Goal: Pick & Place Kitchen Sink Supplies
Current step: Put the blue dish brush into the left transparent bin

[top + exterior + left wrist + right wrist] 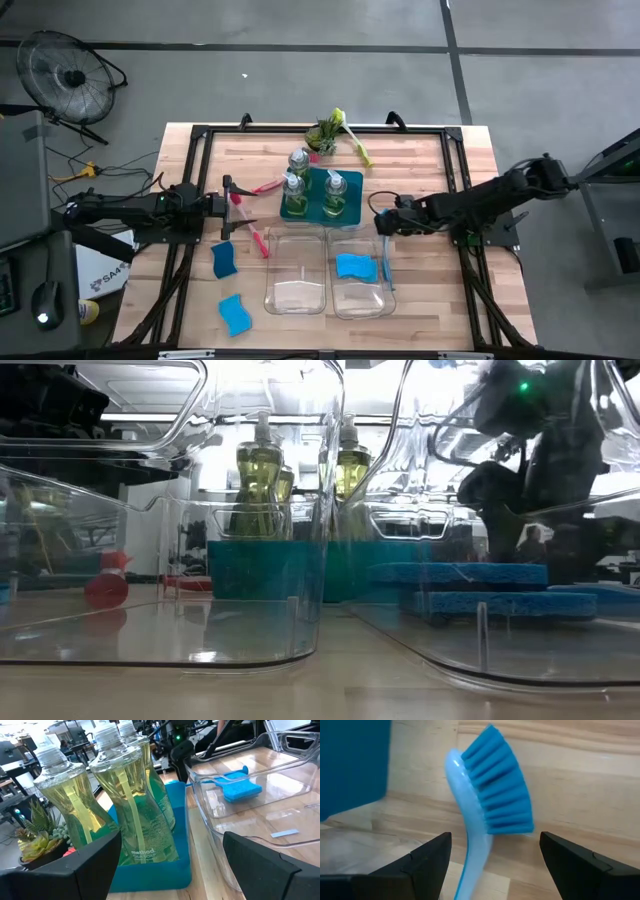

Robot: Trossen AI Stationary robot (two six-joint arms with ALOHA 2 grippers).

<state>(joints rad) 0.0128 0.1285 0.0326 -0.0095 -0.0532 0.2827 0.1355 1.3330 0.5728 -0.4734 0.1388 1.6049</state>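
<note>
Right wrist view: right gripper point(492, 862) has its fingers spread wide, straddling the blue brush point(490, 815), nothing gripped yet. Bristle head lies on bare wood, handle running back between the fingers.

In the high view the blue brush point(386, 258) sits along the right side of the right bin point(362, 297), long axis running near to far, head at the far end next to the tray point(308, 208), handle toward the near table edge. Right gripper point(382, 224) hovers over the head end.

Step looks like the approach to grasp the brush. Next move probably needs a drop down and a close on the neck just behind the bristles, keeping clear of the bin wall and tray corner.

Left gripper point(228, 203) waits left of the tray, fingers wide apart, empty, facing the soap bottles point(135, 795).
</note>
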